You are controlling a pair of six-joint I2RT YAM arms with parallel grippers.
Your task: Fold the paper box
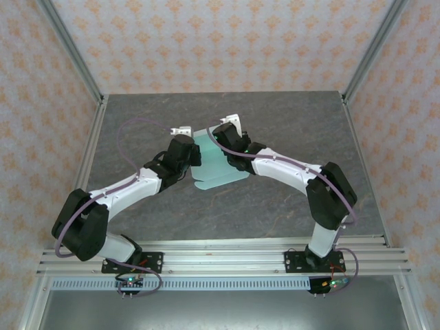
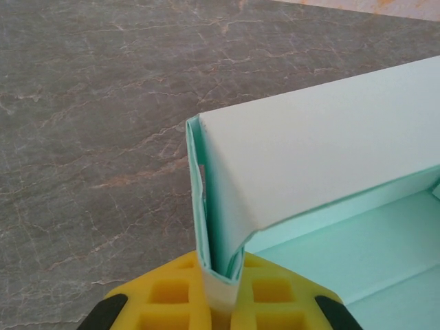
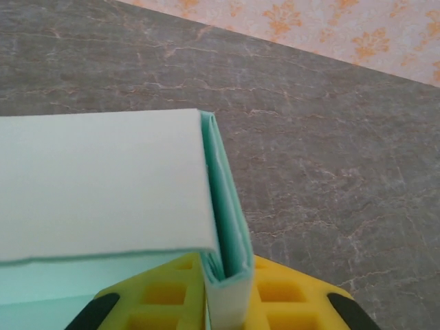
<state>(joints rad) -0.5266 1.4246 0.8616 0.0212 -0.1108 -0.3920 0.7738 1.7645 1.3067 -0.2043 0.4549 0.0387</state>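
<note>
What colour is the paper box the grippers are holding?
The paper box is pale mint green, clearest in the left wrist view.

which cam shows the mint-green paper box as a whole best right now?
Top external: the pale mint-green card paper box shows most of its outline, near flap included. Left wrist gives a close-up of one folded wall, pinched in the left gripper; right wrist, another folded wall pinched in the right gripper.

no readable text, labels or numbers
</note>
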